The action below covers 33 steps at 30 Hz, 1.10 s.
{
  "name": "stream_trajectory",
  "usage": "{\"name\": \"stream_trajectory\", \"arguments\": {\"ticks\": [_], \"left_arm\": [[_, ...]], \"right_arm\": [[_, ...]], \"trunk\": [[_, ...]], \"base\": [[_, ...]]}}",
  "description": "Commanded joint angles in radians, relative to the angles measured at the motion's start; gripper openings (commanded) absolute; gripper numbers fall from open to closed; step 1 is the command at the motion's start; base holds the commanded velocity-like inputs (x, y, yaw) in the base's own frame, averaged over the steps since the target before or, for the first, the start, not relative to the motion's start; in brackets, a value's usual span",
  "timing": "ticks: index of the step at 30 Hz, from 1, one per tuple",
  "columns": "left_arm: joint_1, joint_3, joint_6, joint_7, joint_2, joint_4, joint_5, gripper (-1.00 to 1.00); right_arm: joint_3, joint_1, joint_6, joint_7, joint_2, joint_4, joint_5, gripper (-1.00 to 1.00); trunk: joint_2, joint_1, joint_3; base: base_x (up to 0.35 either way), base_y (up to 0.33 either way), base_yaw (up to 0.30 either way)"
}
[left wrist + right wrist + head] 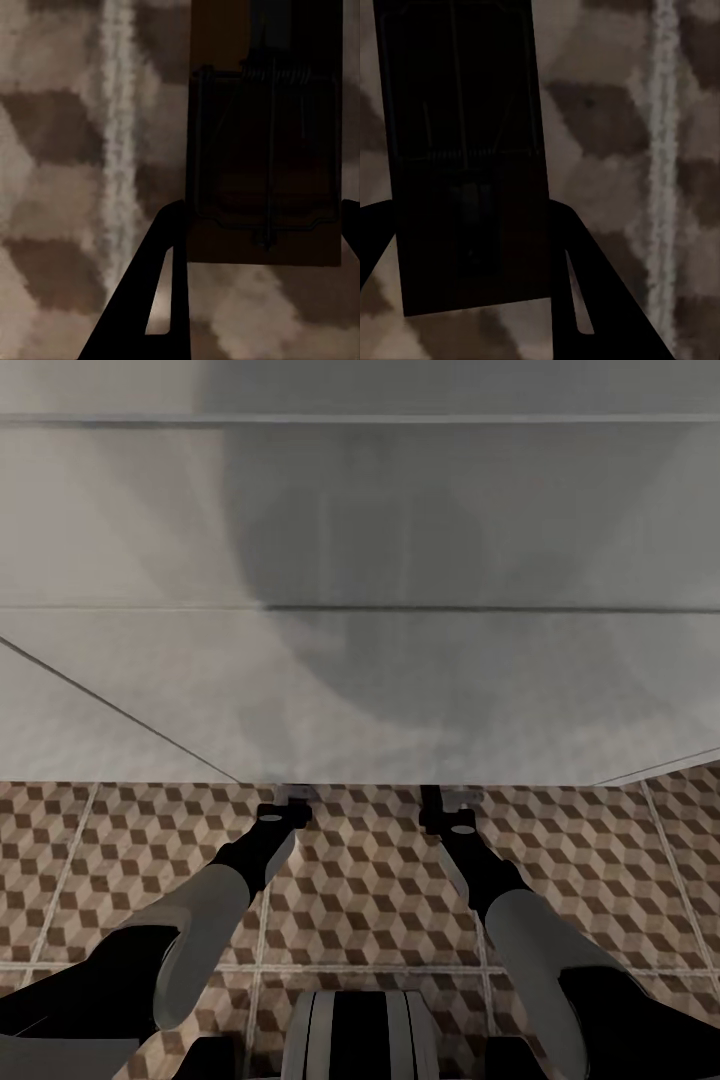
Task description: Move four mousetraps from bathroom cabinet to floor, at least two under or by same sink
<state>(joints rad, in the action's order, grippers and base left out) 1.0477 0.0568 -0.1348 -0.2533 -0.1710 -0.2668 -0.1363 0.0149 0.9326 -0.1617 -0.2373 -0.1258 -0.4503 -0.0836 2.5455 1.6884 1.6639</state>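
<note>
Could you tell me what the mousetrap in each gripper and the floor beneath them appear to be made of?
The left gripper's mousetrap looks like a flat orange-brown wooden board with thin dark wire parts, including a coiled spring. The right gripper's mousetrap seems alike, though deep shadow hides its colour. The bathroom floor appears tiled: a matte brown, beige and white cube print divided by pale grout lines.

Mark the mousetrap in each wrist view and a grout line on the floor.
left mousetrap (262, 165): left wrist view, on its wire frame.
right mousetrap (461, 172): right wrist view, on the board's middle.
grout line (480, 967): head view, on the pale strip between tiles.
</note>
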Motion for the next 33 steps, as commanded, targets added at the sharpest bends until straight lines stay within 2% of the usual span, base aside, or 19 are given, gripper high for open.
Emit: {"name": "stream_trajectory", "arguments": {"ticks": [1,33], "left_arm": [[0.0,0.006,-0.007,-0.002,-0.001,-0.002,-0.011,-1.0],[0.0,0.003,-0.005,-0.003,-0.002,-0.003,-0.012,-1.0]], "right_arm": [[0.002,0.0,-0.009,-0.007,0.0,-0.002,-0.007,-1.0],[0.002,0.0,-0.009,-0.007,0.0,-0.002,-0.007,-1.0]], "trunk": [[0.0,0.0,0.001],[0.0,0.0,0.001]], "base": [[0.006,0.0,0.0],[0.03,0.0,0.0]]}}
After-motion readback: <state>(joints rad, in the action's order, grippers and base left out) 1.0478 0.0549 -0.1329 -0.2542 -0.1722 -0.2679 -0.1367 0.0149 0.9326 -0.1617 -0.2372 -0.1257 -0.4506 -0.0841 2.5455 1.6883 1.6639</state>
